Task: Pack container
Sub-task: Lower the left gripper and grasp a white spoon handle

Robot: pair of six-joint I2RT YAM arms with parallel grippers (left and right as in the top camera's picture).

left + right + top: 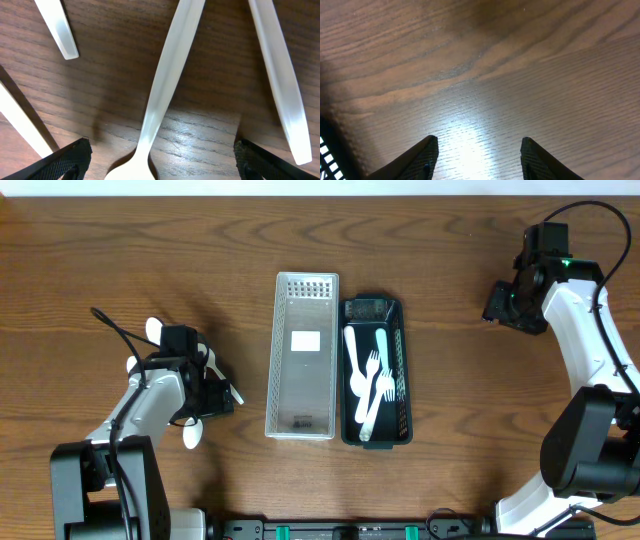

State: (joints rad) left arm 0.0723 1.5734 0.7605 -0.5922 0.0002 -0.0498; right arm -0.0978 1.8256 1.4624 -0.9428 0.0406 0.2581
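A long white tray (300, 395) with perforated walls lies on the wood-grain worktop (470, 400). Just beside it on the right sits a black mesh tray (406, 395) holding glossy white plastic cutlery (372, 365). Well left of the white tray, loose white plastic spoons (193, 435) lie scattered. The left tool (162, 160) hangs over them, released, its ribbed black fingers (70, 157) spread either side of one slim, smooth spoon handle (165, 85). Far right of the white tray, the right tool (480, 157) is also released, with only bare grain between its fingers.
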